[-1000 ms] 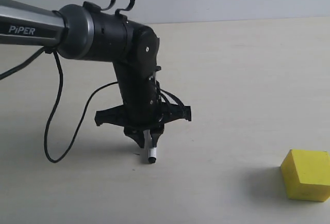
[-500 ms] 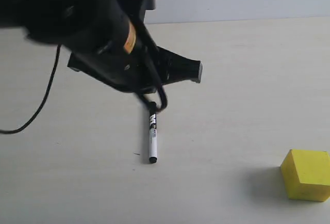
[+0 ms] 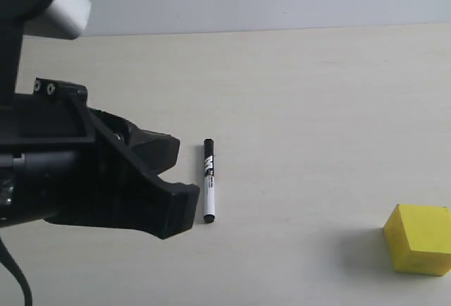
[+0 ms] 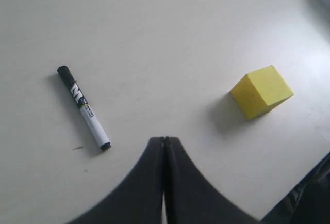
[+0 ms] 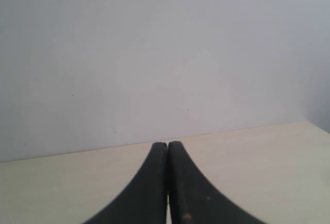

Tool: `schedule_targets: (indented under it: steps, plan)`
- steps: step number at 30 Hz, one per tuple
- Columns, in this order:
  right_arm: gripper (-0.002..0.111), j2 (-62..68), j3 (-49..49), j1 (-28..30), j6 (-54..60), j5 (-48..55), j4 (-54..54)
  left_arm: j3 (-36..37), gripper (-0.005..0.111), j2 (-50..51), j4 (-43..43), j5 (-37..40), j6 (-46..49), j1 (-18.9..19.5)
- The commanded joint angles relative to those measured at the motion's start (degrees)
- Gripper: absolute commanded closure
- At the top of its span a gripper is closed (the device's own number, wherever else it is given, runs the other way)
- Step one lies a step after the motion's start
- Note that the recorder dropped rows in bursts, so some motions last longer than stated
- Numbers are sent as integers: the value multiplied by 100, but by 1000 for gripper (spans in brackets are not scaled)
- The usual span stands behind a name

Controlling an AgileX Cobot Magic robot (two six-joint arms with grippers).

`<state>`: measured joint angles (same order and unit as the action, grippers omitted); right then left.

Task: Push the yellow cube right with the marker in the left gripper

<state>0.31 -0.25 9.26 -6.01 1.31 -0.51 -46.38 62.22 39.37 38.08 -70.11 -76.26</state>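
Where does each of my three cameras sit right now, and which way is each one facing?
Exterior: off the arms, looking across the table at the marker and yellow cube; the left arm's black body fills its left side.
Left wrist: above the table, looking down; shut left pincer, empty.
Right wrist: above the table, facing a pale wall; shut right pincer.
Shared: exterior and left wrist both show marker and cube.

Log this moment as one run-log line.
left gripper: shut, empty | marker: lying on table, not held | yellow cube: apart from marker, unpushed | right gripper: shut, empty
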Motion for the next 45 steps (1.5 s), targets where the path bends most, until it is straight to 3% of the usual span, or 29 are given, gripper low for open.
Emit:
schedule_targets:
  steps: [1,10,12,17,25,29,34,39,45]
  plan:
    - [108,-31,25,36,14,-14,12,35,107,-80,101,-54,-63,-28]
    - [108,-31,25,36,14,-14,12,35,107,-81,88,-196,86,-28]
    - [108,-31,25,36,14,-14,12,35,107,-107,98,-248,98,117]
    - [108,-31,25,36,14,-14,12,209,107,-505,-406,-223,111,987]
    - [108,-31,25,36,14,-14,12,1666,107,-2208,-1312,-256,111,3388]
    - [108,-31,25,36,14,-14,12,2441,107,-3149,-1130,-245,111,4134]
    - [108,-31,25,36,14,-14,12,2997,107,-3828,-642,-245,111,4448]
    - [108,-31,25,36,14,-14,12,3381,107,-4551,-652,-261,100,4636]
    - [108,-31,25,36,14,-14,12,3729,107,-5418,-652,-447,89,5126]
